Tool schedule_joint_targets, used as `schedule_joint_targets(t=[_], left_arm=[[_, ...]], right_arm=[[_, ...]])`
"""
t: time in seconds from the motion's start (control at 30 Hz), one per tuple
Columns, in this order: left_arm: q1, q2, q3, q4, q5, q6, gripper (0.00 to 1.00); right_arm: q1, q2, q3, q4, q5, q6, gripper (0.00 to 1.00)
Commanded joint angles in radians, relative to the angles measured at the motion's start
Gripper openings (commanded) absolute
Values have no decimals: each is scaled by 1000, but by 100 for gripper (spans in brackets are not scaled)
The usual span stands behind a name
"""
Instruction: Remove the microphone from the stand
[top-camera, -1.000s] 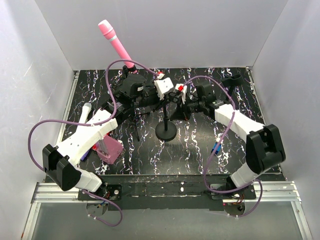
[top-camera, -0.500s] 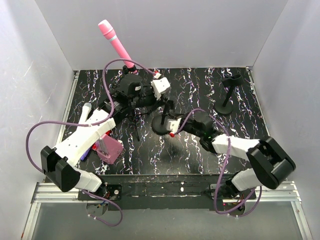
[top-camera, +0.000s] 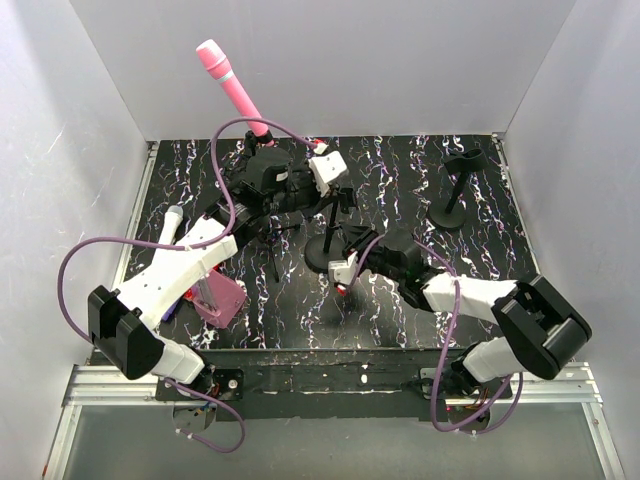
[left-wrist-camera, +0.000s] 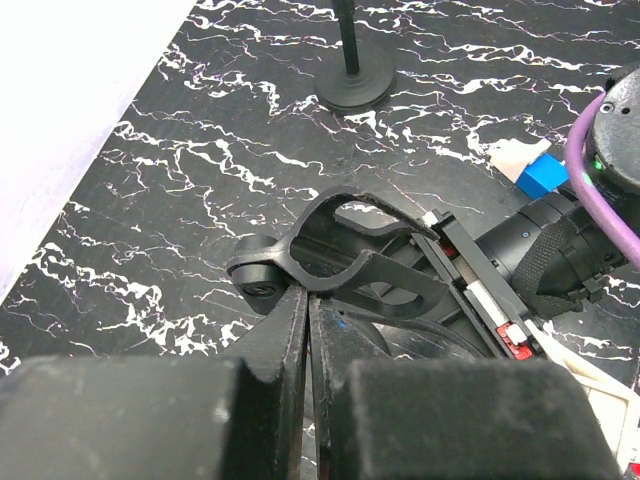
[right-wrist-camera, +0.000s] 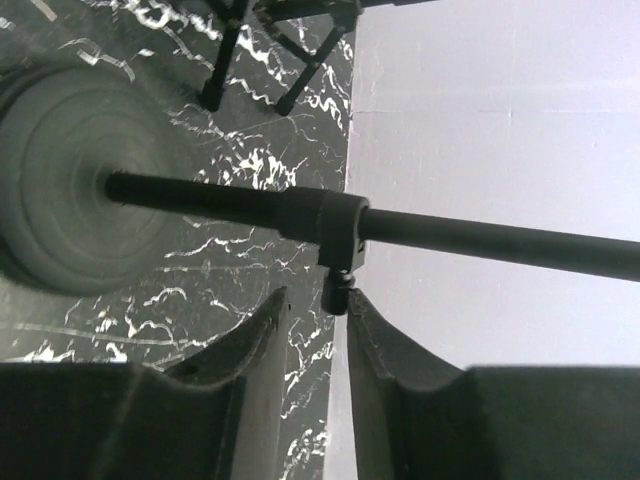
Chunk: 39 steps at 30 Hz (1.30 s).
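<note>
You're facing a likely light, slick microphone (top-camera: 232, 85), best gripped low, left claw (left-wrist-camera: 307, 305) clamping the clip (left-wrist-camera: 370, 278) on the pole (right-wrist-camera: 480, 240), right claw (right-wrist-camera: 317, 300) gaping beside it.

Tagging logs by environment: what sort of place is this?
Likely a lab robot test cell: plain white panel walls on three sides, black white-veined tabletop, aluminium rail frame at the near edge.
</note>
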<state>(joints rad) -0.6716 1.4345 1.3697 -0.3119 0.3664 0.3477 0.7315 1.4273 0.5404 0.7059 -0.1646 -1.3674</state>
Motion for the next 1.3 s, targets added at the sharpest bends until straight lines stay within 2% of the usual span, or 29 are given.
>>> schedule_joint_targets(t=[0.0, 0.1, 0.2, 0.23, 0.33, 0.47, 0.5, 0.63, 0.7, 0.77, 0.87, 0.97, 1.13, 1.27], left_arm=[[-2, -20, 5, 36, -6, 2, 0], [-2, -26, -6, 33, -3, 4, 0], [-2, -34, -18, 34, -1, 4, 0], [-3, -37, -21, 36, 0, 4, 0], [-2, -52, -40, 36, -3, 11, 0], [-3, -83, -72, 34, -18, 23, 0], [-2, -94, -76, 33, -21, 27, 2], [-2, -115, -58, 11, 0, 33, 48], [-2, -117, -34, -12, 14, 33, 62], [-3, -118, -11, -39, 20, 33, 71], [-3, -126, 19, -81, 28, 48, 77], [-2, -132, 37, -131, 23, 71, 79], [-3, -152, 23, -161, 54, 115, 79], [-2, -119, 28, -103, 94, 109, 79]], right_arm=[[3, -50, -63, -247, -42, -59, 40], [2, -111, -94, -243, -75, -48, 46], [3, -183, -118, -241, -101, -42, 58], [3, -212, -120, -247, -108, -27, 58], [3, -296, -77, -426, -115, 59, 58], [2, -383, 3, -601, -75, 279, 57], [2, -395, 12, -623, -56, 327, 57], [-3, -424, 49, -704, 2, 496, 57], [-6, -436, 64, -749, 14, 556, 57], [-9, -449, 82, -782, 19, 629, 57], [-12, -447, 127, -838, 20, 744, 58], [-17, -441, 180, -881, 13, 838, 58], [-29, -435, 285, -945, -47, 922, 58], [-59, -407, 372, -968, -107, 1013, 59]])
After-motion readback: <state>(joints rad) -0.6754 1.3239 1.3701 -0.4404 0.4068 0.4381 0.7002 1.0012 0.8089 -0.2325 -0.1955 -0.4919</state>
